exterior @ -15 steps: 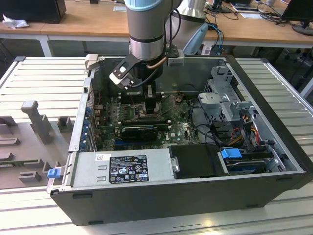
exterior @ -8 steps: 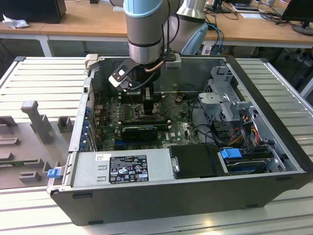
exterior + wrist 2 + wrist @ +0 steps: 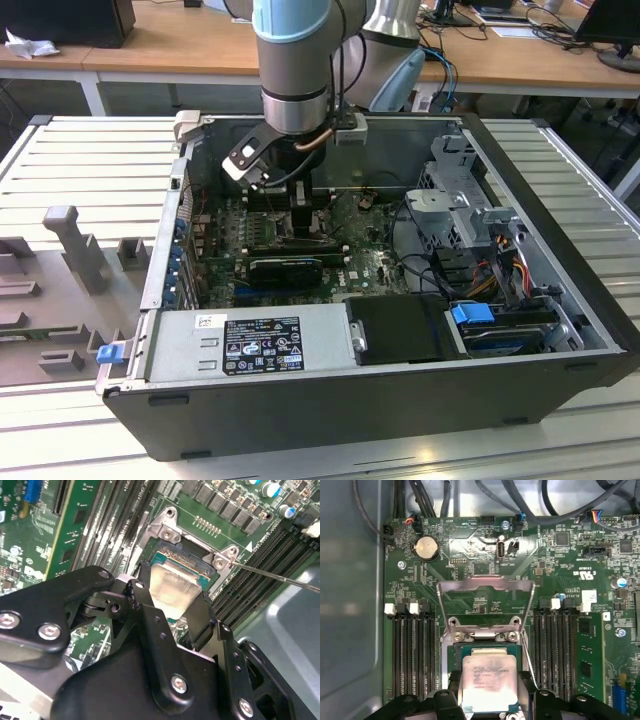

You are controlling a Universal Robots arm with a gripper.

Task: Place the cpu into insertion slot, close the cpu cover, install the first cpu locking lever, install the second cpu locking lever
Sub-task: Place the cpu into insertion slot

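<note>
My gripper (image 3: 300, 212) reaches down into the open computer case over the motherboard. In both wrist views its two black fingers (image 3: 454, 692) hug opposite sides of the cpu (image 3: 489, 680), a flat square chip with a silvery top (image 3: 172, 587). The cpu sits level at the insertion slot (image 3: 485, 641); I cannot tell whether it rests in the slot or hovers just above. The cpu cover (image 3: 485, 583) is swung open and stands up behind the slot. A thin wire locking lever (image 3: 280, 578) sticks out free to one side.
Long black memory slots (image 3: 412, 650) flank the socket on both sides. A coin battery (image 3: 426, 547) and cables lie beyond the cover. In the exterior view a memory module, the power supply (image 3: 260, 345) and a drive cage (image 3: 460, 215) crowd the case.
</note>
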